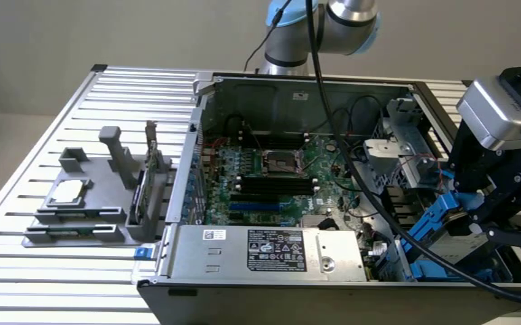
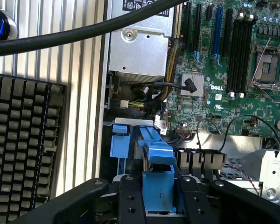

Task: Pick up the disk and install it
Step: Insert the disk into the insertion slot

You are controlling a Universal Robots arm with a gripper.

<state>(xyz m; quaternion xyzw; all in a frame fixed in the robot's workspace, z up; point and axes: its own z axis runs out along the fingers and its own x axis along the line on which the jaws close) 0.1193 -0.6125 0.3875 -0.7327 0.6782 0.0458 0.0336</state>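
The disk (image 1: 443, 227) hangs tilted over the near corner of the open computer case (image 1: 208, 135), at the exterior view's right. Its blue carrier rails show, with a bit of silver metal beneath them. My gripper (image 1: 479, 215) is shut on it from above. In the wrist view, the blue carrier end (image 2: 158, 184) sits clamped between my two black fingers (image 2: 130, 201), and the rest of the disk's blue rail (image 2: 151, 140) runs down toward the drive bay. My gripper (image 2: 158, 203) is directly over that bay, beside the case wall.
A second blue carrier piece (image 2: 120, 140) sits in the bay next to the held one. The power supply (image 1: 270, 250), motherboard (image 1: 270, 172) and loose black cables (image 1: 369, 196) are nearby. A grey fixture (image 1: 89, 217) holds a square chip (image 1: 69, 193) and a green card (image 1: 155, 169). A keyboard (image 2: 23, 149) lies outside the case.
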